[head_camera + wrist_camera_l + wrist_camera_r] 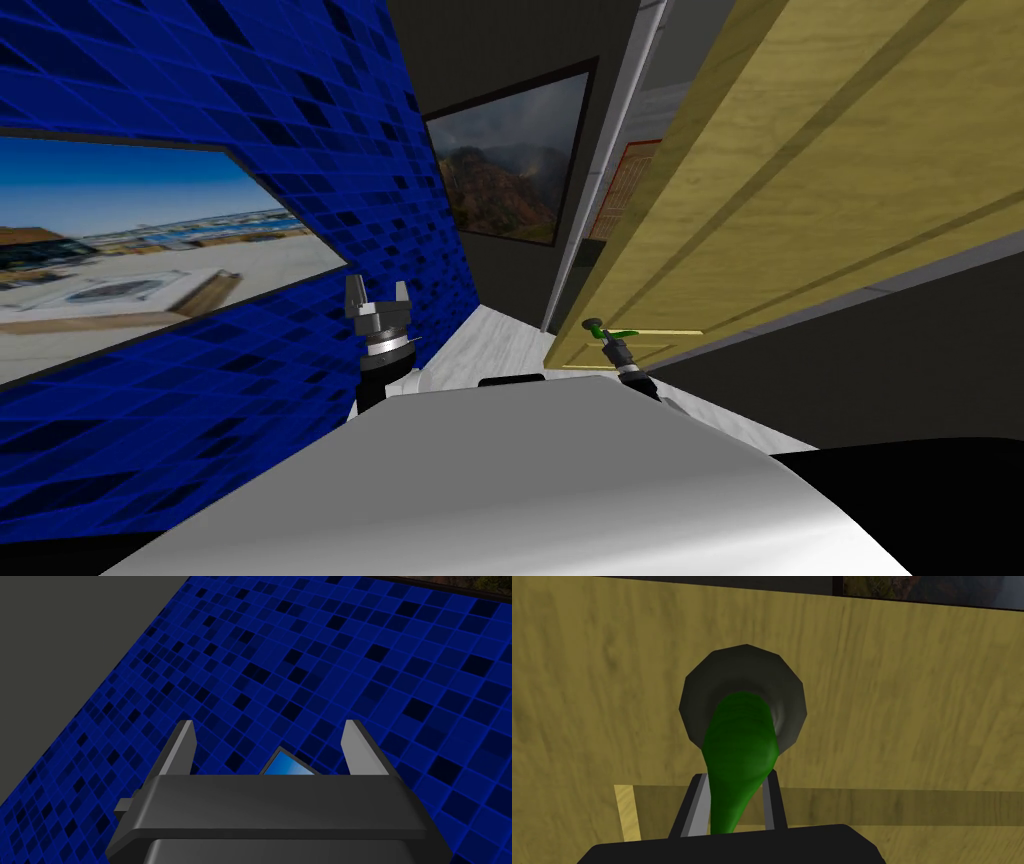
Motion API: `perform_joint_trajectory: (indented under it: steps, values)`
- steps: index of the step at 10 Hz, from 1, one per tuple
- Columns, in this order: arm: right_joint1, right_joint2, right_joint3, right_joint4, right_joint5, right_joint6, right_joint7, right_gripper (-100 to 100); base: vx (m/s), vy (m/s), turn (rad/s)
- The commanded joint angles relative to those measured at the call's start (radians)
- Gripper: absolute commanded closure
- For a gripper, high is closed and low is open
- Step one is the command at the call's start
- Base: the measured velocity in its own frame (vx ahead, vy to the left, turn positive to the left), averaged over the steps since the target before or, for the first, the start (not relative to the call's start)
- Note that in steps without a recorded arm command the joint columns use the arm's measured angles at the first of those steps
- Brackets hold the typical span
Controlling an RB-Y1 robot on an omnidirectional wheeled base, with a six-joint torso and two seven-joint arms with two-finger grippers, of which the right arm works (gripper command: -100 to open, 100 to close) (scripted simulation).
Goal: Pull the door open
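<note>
A yellow-brown wooden door stands to my right, swung partly away from its grey frame. Its green lever handle comes out of a dark round rose on the door face. My right gripper is shut on the handle, a finger pressed to each side of it; in the head view the gripper sits at the door's edge beside the green handle. My left gripper is raised in front of the blue tiled wall, open with nothing between its fingers.
A blue tiled wall with a large framed picture runs close on my left. A dark wall with a landscape picture is ahead. The pale floor forms a narrow strip between wall and door.
</note>
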Motion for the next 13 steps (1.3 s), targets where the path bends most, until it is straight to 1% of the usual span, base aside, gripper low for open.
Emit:
perform_joint_trajectory:
  steps: [1,2,3,5,6,7,9,10,13]
  values:
    - [0.025,-0.014,0.003,0.004,0.002,-0.034,-0.01,100,-0.236,-0.072,0.176]
    - [0.033,-0.02,0.005,0.009,0.003,-0.052,-0.016,100,-0.224,-0.053,0.159]
    - [0.038,-0.024,0.006,0.012,0.003,-0.061,-0.019,100,-0.186,-0.034,0.104]
    - [0.053,-0.035,0.01,0.021,0.005,-0.092,-0.029,100,-0.185,-0.05,0.114]
    - [0.046,-0.028,0.014,0.023,0.006,-0.08,-0.027,100,-0.097,-0.025,0.035]
    - [0.05,-0.033,0.018,0.035,0.009,-0.101,-0.033,100,-0.147,-0.018,0.148]
    - [0.053,-0.04,0.02,0.047,0.011,-0.121,-0.039,100,-0.231,-0.087,0.187]
    - [0.055,-0.046,0.022,0.058,0.013,-0.139,-0.044,100,-0.228,-0.08,0.192]
    - [0.06,-0.058,0.024,0.077,0.016,-0.172,-0.053,100,-0.22,-0.073,0.158]
